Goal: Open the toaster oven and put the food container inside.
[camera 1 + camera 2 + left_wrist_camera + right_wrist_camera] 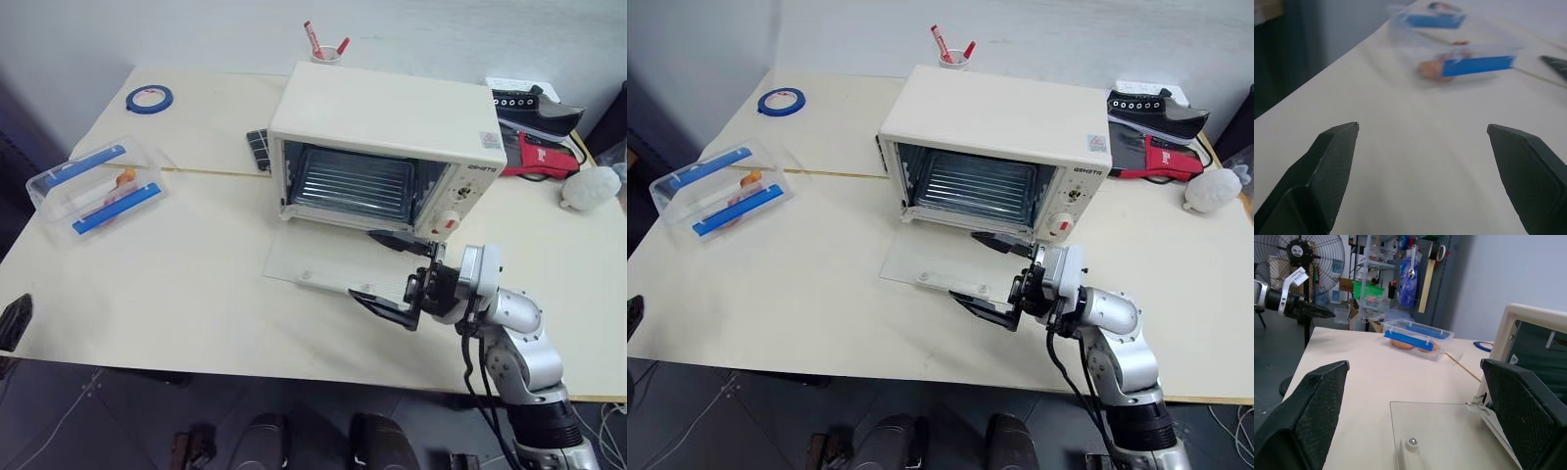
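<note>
The table point(196, 294) takes up most of the picture, pale and wide, and on it sits the toaster oven point(387, 122), the biggest thing there, set toward the far middle. Its glass door point(333, 266) is down flat on the table in front of it, and the wire rack point(355, 186) inside is bare. So step 1 looks done: the oven is open.

Next in size, the right arm reaches in from the near right edge. The right gripper point(392, 269) hovers over the right end of the lowered door, its 2 black fingers spread wide with nothing between them, pointing across toward the left.

Then the food container point(95, 186). It lies well apart from the oven, near the left edge of the table, clear box, 2 blue clips, orange food showing through. It is untouched and not in anyone's grip.

The left gripper point(1422, 181) shows in the left wrist view, jaws wide apart and empty, aimed low along the table with the container ahead of it and not yet between the fingers. In the right wrist view the same gripper point(1317, 310) hangs off the table's left end.

Smaller bits stay out of play: a shoe point(537, 110) at the far right, a blue tape roll point(149, 98) at the far left, a cup of pens point(326, 47) behind the oven.

What is left, by this reckoning, is the bulk of it: close on the container, lift it, carry it across and set it on the rack.
</note>
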{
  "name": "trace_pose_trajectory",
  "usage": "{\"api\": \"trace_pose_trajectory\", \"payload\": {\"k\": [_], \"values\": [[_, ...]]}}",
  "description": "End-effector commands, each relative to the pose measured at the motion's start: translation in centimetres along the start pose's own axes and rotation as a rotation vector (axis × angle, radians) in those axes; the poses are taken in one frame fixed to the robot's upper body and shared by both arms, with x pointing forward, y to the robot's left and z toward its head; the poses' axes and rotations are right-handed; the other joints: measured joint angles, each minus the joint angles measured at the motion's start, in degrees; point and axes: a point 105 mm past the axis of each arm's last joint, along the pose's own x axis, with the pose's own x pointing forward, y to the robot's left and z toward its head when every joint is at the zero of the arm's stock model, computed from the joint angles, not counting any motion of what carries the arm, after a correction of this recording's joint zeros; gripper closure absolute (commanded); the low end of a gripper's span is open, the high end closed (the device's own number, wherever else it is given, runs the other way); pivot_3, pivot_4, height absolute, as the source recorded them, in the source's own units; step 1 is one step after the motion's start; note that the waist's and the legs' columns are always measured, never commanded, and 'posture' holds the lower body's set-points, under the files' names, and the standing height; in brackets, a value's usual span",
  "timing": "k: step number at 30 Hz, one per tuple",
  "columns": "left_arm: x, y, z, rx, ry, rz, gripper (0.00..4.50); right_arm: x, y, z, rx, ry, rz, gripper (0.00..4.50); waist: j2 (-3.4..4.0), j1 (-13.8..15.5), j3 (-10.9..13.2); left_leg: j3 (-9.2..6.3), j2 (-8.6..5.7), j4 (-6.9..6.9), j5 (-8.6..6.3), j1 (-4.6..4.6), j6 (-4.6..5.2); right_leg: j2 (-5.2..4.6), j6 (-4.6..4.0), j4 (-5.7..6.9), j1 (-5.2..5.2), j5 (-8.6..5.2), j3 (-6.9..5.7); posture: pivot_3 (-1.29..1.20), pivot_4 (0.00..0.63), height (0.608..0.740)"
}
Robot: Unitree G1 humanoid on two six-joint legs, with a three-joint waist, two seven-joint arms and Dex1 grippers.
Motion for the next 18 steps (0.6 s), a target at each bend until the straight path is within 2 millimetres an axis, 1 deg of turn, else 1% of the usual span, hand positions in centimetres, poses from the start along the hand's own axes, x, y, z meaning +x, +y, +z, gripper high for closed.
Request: {"api": "trace_pose_trajectory", "payload": {"k": [1, 4, 7, 8, 9, 11, 13, 15, 16, 18], "values": [[1.3, -1.1, 3.6, -0.038, -0.116, -0.039, 0.04, 0.3, 0.2, 0.8, -0.038, -0.045, -0.030, 0.00, -0.09, 0.25, -0.05, -0.01, 0.00, 0.00, 0.00, 0.00, 0.00, -0.01, 0.00, 0.00, 0.00, 0.00, -0.01, 0.00, 0.150, 0.740], [3.3, -1.3, 5.9, -0.046, -0.125, -0.021, 0.04, 0.5, 0.6, 1.0, -0.049, -0.055, -0.047, 0.00, -0.22, 0.10, -0.13, -0.09, 0.04, 0.01, -0.09, 0.00, -0.21, 0.03, -0.02, 0.04, 0.00, -0.01, -0.02, 0.00, 0.150, 0.740], [5.9, -1.3, 7.8, -0.047, -0.065, 0.004, 0.04, 0.7, 1.0, 1.1, -0.062, -0.068, -0.030, 0.00, -0.20, -0.16, -0.12, -0.04, 0.06, 0.00, -0.05, 0.01, -0.14, 0.15, -0.03, 0.08, -0.05, -0.01, 0.03, 0.00, 0.150, 0.740], [7.1, -1.1, 8.1, -0.059, -0.013, 0.038, 0.04, 0.8, 1.2, 1.0, -0.063, -0.070, -0.028, 0.00, -0.19, -0.28, -0.11, -0.02, 0.06, -0.01, -0.05, 0.03, -0.14, 0.18, -0.04, 0.11, -0.06, -0.02, 0.05, 0.00, 0.150, 0.740], [7.8, -1.0, 8.3, -0.070, 0.024, 0.065, 0.04, 0.9, 1.2, 1.0, -0.063, -0.070, -0.029, 0.00, -0.20, -0.41, -0.12, 0.02, 0.08, -0.02, -0.05, 0.04, -0.15, 0.22, -0.06, 0.13, -0.09, -0.03, 0.06, 0.00, 0.150, 0.740], [9.3, -1.2, 8.9, -0.034, 0.070, 0.058, 0.04, 1.0, 1.4, 0.9, -0.060, -0.071, -0.032, 0.00, -0.21, -0.76, -0.12, 0.09, 0.14, -0.03, -0.06, 0.05, -0.18, 0.33, -0.07, 0.18, -0.14, -0.04, 0.09, 0.00, 0.150, 0.740], [10.9, -1.0, 9.2, -0.027, 0.119, 0.092, 0.04, 1.1, 1.5, 0.8, -0.061, -0.069, -0.021, 0.00, -0.24, -1.11, -0.13, 0.32, 0.17, -0.08, -0.07, 0.03, -0.18, 0.33, -0.07, 0.40, -0.38, -0.04, 0.20, 0.00, 0.150, 0.740], [12.3, -1.4, 9.6, -0.033, 0.157, 0.111, 0.04, 1.2, 1.6, 0.9, -0.067, -0.070, -0.012, 0.00, -0.43, -1.20, -0.18, 0.51, 0.10, -0.07, -0.05, -0.06, -0.20, 0.39, -0.07, 0.63, -0.69, -0.04, 0.20, 0.00, 0.150, 0.740], [12.9, -1.8, 9.7, -0.045, 0.167, 0.109, 0.04, 1.3, 1.5, 1.0, -0.069, -0.072, -0.011, 0.00, -0.50, -1.20, -0.18, 0.62, 0.05, -0.05, -0.04, -0.10, -0.23, 0.39, -0.07, 0.82, -0.86, -0.04, 0.19, 0.00, 0.150, 0.740], [13.9, -1.9, 9.0, -0.026, 0.231, 0.161, 0.04, 1.4, 1.4, 1.2, -0.074, -0.075, -0.012, 0.00, -0.61, -1.39, -0.18, 0.76, 0.09, -0.02, -0.03, -0.10, -0.26, 0.43, -0.07, 0.92, -0.96, -0.04, 0.16, 0.00, 0.150, 0.740]]}}
